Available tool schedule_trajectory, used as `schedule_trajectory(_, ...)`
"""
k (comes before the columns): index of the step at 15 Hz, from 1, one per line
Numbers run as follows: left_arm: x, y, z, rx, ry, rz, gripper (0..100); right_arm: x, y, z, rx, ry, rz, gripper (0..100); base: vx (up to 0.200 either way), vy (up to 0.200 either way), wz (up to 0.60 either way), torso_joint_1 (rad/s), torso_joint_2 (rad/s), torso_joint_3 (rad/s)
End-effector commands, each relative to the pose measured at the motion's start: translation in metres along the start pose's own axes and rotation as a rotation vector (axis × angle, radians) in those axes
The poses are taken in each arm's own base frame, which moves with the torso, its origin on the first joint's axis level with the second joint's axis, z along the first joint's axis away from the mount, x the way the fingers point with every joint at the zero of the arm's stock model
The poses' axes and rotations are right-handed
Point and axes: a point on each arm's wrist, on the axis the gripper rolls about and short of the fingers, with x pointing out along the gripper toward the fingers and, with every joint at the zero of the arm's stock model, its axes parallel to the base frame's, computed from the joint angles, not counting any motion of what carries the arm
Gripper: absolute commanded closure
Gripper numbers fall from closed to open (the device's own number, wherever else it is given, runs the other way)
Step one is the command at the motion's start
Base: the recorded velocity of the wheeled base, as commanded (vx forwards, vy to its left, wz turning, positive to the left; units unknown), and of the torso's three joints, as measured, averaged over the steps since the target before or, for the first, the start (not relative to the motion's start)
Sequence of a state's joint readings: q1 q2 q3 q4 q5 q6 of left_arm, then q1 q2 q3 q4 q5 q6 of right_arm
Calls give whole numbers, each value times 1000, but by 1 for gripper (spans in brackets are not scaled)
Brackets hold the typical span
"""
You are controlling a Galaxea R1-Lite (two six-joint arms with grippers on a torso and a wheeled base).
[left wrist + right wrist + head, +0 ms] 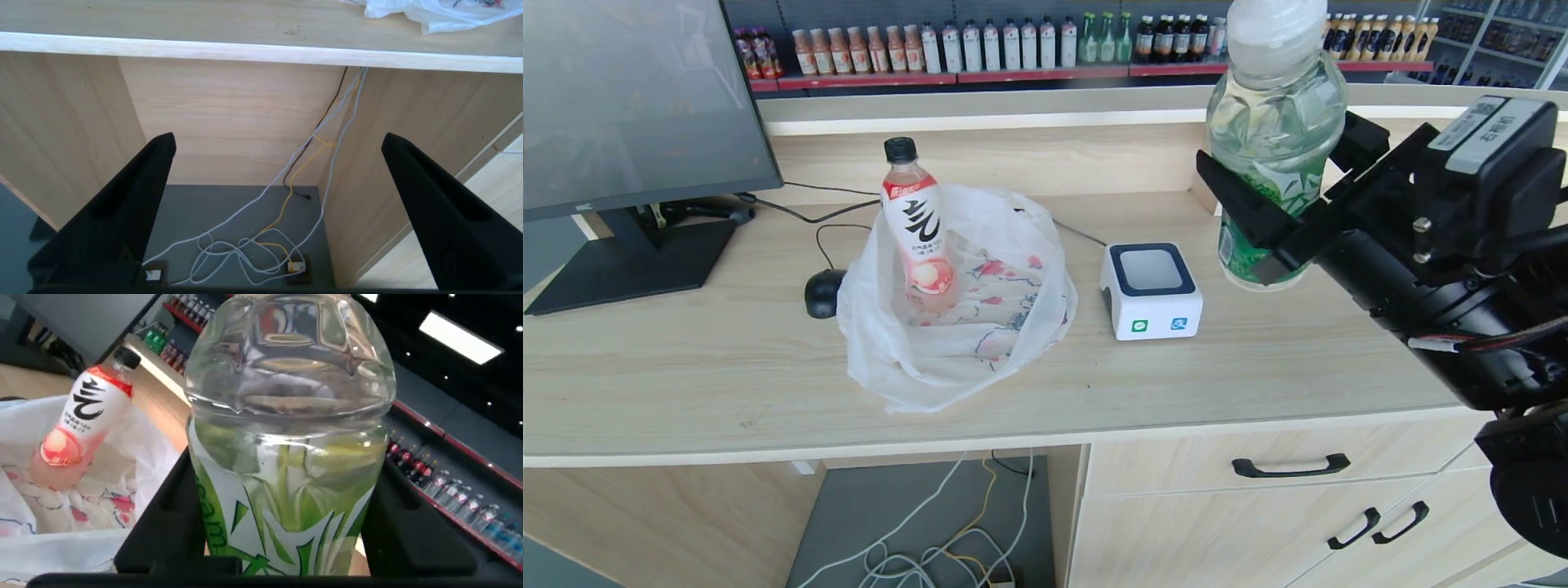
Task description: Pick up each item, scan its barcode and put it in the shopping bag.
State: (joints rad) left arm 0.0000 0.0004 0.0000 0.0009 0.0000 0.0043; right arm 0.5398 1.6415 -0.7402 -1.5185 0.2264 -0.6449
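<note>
A: How far along?
B: The pink bottle (920, 237) stands in the shopping bag (874, 327); that one looks done.
A: And the rest?
B: Right pincer (1286, 196) grips the green bottle (1274, 106), aloft at the scanner's (1150, 290) two o'clock; I'd say scanning and bagging remain. Left pincer (278, 147) gapes wide just off the tabletop's front edge.

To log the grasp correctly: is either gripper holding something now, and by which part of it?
The right gripper holds the green-labelled bottle, its jaws clamped around the labelled part of the body. The left gripper is open and holds nothing.
</note>
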Motion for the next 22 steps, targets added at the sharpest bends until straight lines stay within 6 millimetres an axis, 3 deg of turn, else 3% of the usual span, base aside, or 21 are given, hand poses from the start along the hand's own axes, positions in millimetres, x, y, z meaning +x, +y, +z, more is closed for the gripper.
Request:
schedule_trajectory(1,0,0,0,0,0,0,0,-6,-9,16,96,-12,-50,100,0,0,0,0,0,0)
schedule_trajectory(7,0,0,0,0,0,0,0,-15,-11,9,450,83,-208,100,0,0,0,0,0,0)
schedule_trajectory(18,0,0,0,0,0,0,0,-19,9,-20,504,166,-200,100,0,0,0,0,0,0)
schedule_trajectory(22,0,0,0,5,0,0,0,-26,5,-30,487,208,-216,100,0,0,0,0,0,0)
